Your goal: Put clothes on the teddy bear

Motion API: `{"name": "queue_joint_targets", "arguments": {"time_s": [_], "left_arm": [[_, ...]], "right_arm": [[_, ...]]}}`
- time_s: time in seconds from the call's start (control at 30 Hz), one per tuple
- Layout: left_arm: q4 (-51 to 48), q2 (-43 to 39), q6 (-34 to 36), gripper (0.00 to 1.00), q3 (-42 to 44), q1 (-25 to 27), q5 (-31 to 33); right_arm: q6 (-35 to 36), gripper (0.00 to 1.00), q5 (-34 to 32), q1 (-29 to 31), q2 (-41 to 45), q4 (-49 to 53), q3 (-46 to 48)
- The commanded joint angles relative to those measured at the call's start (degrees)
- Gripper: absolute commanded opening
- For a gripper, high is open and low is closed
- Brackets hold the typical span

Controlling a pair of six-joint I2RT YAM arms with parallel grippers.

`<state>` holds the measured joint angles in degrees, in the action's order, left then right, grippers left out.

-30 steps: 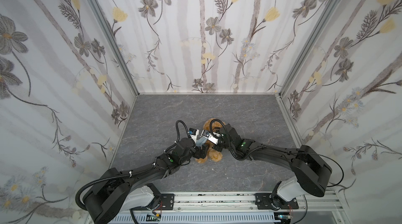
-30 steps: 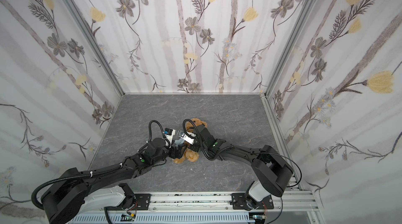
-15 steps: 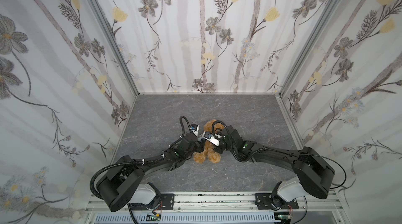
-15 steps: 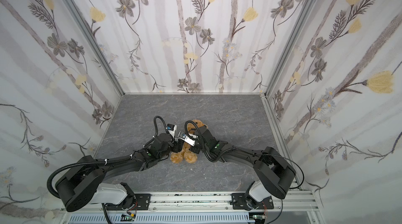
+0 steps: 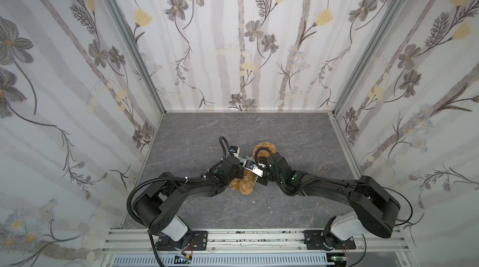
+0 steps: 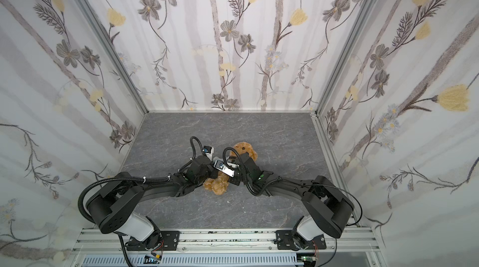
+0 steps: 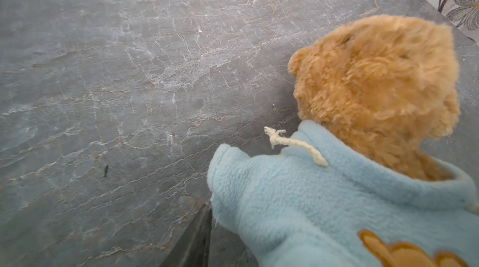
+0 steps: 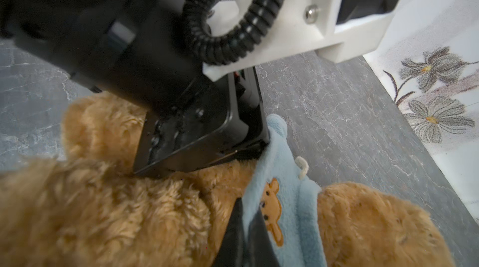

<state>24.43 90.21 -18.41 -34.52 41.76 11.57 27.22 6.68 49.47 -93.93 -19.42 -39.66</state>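
The bear [image 5: 243,186] lay face up on the grey table [image 5: 233,128], in the lower middle of both top views. Its head pointed toward the upper right and its legs toward the lower left, so its long axis ran nearly up and down the frame. A light-blue top [image 7: 298,201] sat bunched around its neck and chest. The right gripper [image 8: 246,229], on the bear's right in the frame, was closed on the top's hem. The left gripper [image 5: 241,173] met the top's opposite side; we could not tell whether it gripped. We judged both equally near, with the bare belly and legs lying below them.
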Motion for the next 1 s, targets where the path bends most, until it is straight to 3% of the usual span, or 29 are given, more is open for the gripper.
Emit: {"name": "queue_joint_targets", "arguments": {"time_s": [0.0, 0.27, 0.73, 0.83, 0.97], "left_arm": [[-2.01, 2.44, -3.64, 0.41, -0.72, -1.14, 7.99], [-2.16, 6.1, -10.59, 0.34, 0.13, -2.7, 9.29], [-3.24, 7.53, -14.4, 0.3, 1.27, -4.93, 8.8], [-2.9, 5.74, -13.83, 0.33, 0.66, -4.78, 2.86], [-2.76, 2.28, -11.15, 0.49, 1.23, -3.69, -4.63]], "right_arm": [[-2.04, 0.0, 6.27, 0.39, 2.09, -8.52, 2.9], [-8.05, 0.0, 4.02, 0.64, 8.93, -17.86, 11.97], [-17.61, 0.0, -0.17, 0.89, 11.58, -26.13, 21.77], [-18.0, 0.0, -1.55, 0.9, 9.73, -26.42, 21.33], [-18.16, 0.0, -5.71, 0.79, 7.27, -23.7, 18.7]]}}
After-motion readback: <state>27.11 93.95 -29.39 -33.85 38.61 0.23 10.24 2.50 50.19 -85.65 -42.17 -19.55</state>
